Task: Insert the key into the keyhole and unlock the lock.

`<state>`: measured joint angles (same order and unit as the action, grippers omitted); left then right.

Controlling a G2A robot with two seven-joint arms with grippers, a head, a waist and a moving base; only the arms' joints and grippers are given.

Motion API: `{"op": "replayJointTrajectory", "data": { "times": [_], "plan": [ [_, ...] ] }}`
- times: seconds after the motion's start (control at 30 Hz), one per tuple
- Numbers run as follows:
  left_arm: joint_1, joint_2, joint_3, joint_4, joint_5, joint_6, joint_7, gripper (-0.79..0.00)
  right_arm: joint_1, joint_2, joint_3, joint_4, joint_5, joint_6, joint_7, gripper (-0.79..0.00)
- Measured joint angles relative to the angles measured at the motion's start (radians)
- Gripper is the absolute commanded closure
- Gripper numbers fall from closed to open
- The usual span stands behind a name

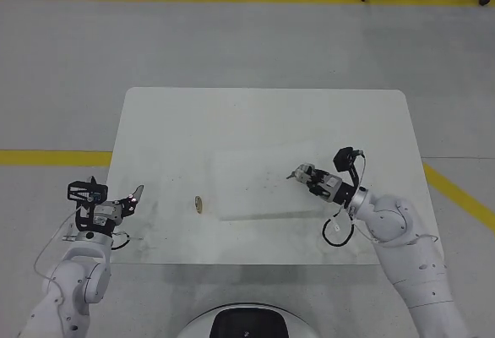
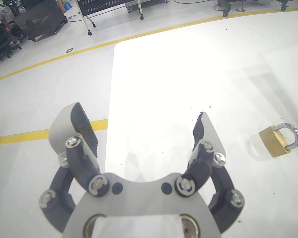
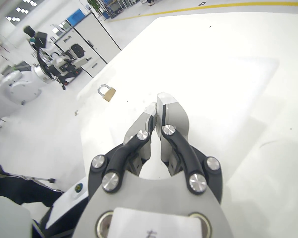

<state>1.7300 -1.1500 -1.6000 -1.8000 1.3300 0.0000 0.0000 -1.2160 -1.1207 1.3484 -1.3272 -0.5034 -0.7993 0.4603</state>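
A brass padlock [image 1: 198,204] with a silver shackle lies flat on the white table [image 1: 264,118], left of the middle near the front. It lies off to one side of my left gripper [image 2: 139,112], which stands open and empty over the table's left edge [image 1: 129,199]. The padlock [image 2: 275,141] is a short way from those fingers. My right gripper [image 1: 296,175] hovers over the right half of the table, shut [image 3: 155,106], with a small metal piece, seemingly the key, pinched at its tips. From there the padlock [image 3: 106,93] lies well ahead and to the left.
A faint rectangular patch [image 1: 256,182] marks the table's middle. A yellow floor line [image 1: 36,157] runs past both sides of the table. The table's front edge lies close to both arms.
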Motion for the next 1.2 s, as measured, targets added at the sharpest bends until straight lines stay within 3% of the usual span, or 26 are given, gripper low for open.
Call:
{"op": "replayJointTrajectory", "data": {
  "times": [0.1,0.2,0.37,0.87,1.07,1.2],
  "plan": [
    [0.000,0.000,0.000,0.000,0.000,0.000,0.000,-0.785,0.024,0.002,-0.009,0.051,0.168,0.015,0.091,0.000],
    [0.000,0.000,0.000,0.000,0.000,0.000,0.000,-0.785,0.036,0.005,-0.005,0.065,0.225,0.040,0.127,0.000],
    [0.000,0.000,0.000,0.000,0.000,0.000,0.000,-0.785,0.021,0.011,0.013,0.039,0.128,0.043,0.071,0.000],
    [0.000,0.000,0.000,-0.006,-0.011,-0.012,0.005,-0.785,0.021,0.011,0.013,0.039,0.131,0.042,0.070,0.000],
    [-0.010,0.002,0.030,-0.100,-0.073,-0.186,-0.001,-0.785,0.008,0.006,-0.016,0.011,0.177,0.043,0.067,0.000],
    [-0.060,0.008,0.058,-0.130,-0.244,-0.437,-0.056,-0.785,0.011,0.001,-0.053,0.013,0.302,0.016,0.101,0.000]
  ]
}}
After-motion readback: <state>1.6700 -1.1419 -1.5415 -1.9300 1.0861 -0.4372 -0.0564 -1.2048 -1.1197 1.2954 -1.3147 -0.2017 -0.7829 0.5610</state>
